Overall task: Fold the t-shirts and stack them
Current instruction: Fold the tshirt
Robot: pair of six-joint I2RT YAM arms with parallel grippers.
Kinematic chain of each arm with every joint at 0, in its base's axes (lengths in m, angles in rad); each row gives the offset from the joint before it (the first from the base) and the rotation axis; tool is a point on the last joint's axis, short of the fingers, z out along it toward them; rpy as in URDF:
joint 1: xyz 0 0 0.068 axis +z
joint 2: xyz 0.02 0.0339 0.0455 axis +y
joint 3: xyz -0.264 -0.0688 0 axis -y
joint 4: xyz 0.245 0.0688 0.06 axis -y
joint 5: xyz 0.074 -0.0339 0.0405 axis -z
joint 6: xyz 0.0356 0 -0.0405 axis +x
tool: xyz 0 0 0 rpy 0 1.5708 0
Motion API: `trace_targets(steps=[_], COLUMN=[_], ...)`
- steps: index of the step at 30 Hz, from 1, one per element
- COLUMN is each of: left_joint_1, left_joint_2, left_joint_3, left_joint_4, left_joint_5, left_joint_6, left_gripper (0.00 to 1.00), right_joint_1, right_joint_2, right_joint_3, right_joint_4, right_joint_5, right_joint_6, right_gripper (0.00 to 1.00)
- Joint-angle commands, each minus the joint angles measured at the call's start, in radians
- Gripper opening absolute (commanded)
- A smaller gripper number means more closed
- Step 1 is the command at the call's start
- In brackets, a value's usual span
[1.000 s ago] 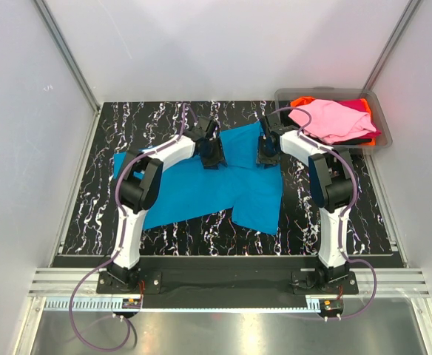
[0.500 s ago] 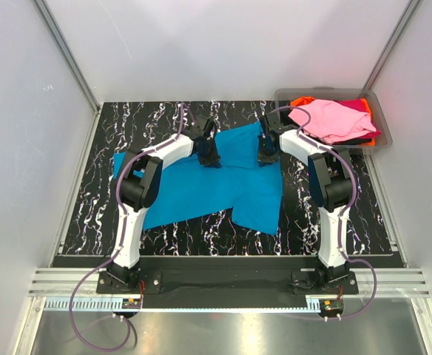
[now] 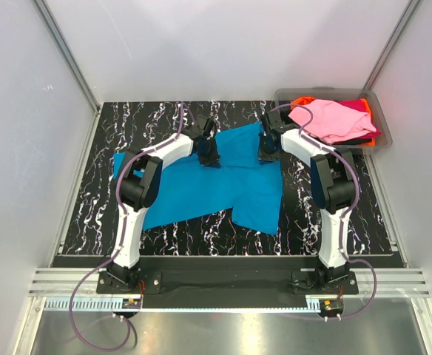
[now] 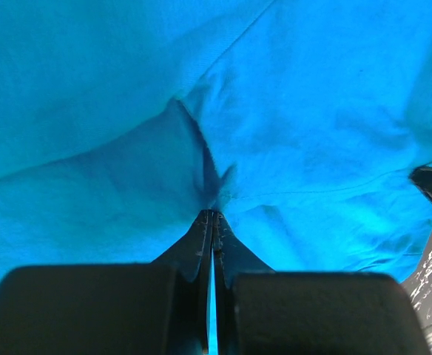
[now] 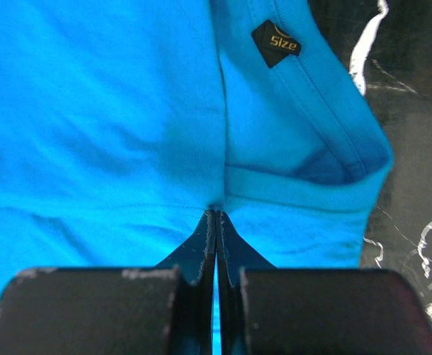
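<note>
a lab test cell: white panels [image 3: 223, 44], aluminium rails [image 3: 223, 282], marbled tabletop [image 3: 98, 207].

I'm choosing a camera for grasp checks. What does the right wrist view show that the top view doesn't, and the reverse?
Only right wrist: a size tag near the neckline, and the right gripper seen shut, pinching the blue shirt. Only top: most of the left gripper, also on that shirt, plus the bin holding a pink shirt. Both: the blue shirt, the right gripper and the marbled table.
</note>
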Motion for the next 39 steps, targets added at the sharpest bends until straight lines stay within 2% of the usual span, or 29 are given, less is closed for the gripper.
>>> trace_targets(steps=[1, 16, 17, 20, 24, 32, 39], left_joint_1=[0.002, 0.002, 0.002, 0.002, 0.003, 0.002, 0.003], left_joint_2=[-0.054, -0.143, -0.143, -0.113, -0.051, 0.041, 0.058], left_joint_3=[0.014, -0.055, -0.057, -0.045, 0.012, 0.115, 0.113], left_joint_4=[0.006, 0.007, 0.011, 0.021, 0.021, 0.032, 0.029], left_joint_5=[0.038, 0.066, 0.061, 0.06, 0.087, 0.097, 0.104], left_joint_6=[0.014, 0.002, 0.005, 0.022, 0.025, 0.028, -0.009], left_gripper=[0.0, 0.01, 0.14, 0.33, 0.42, 0.41, 0.4], right_joint_1=[0.007, 0.007, 0.007, 0.007, 0.007, 0.007, 0.007], right_joint_2=[-0.109, -0.158, -0.161, -0.156, -0.15, -0.139, -0.129], right_joint_3=[-0.011, -0.035, -0.037, -0.041, -0.044, -0.052, -0.037], right_joint_4=[0.019, 0.001, -0.001, 0.001, -0.001, -0.001, 0.001], right_joint_5=[0.039, 0.019, 0.023, 0.022, 0.017, 0.002, -0.004], right_joint_6=[0.006, -0.017, -0.02, -0.024, -0.029, -0.032, -0.035], right_gripper=[0.0, 0.0, 0.0, 0.0, 0.0, 0.0, 0.0])
